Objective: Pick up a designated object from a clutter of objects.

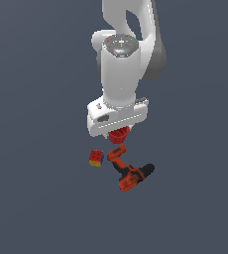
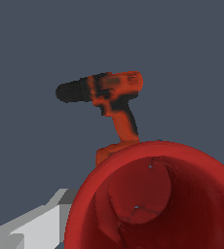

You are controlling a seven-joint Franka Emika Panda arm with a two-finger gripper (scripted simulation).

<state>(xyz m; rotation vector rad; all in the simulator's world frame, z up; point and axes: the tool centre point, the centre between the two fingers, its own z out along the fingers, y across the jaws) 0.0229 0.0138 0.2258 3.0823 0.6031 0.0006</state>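
Note:
The red cup [image 1: 119, 135] hangs right under my gripper [image 1: 117, 128], its top tucked under the white hand. In the wrist view the red cup [image 2: 153, 199] is very close and fills the frame's corner, its round open mouth and inner bottom facing the camera. One grey finger [image 2: 36, 226] lies against the outside of its rim; the other finger is hidden. The gripper looks shut on the cup's wall. The orange-black power drill [image 1: 129, 171] lies on its side just past the cup and also shows in the wrist view [image 2: 109, 97]. The dark flat box is out of view.
The small multicoloured cube [image 1: 95, 158] sits on the dark grey floor [image 1: 36, 198], to the exterior view's left of the drill's handle. The white arm [image 1: 121, 64] stands over the cluster.

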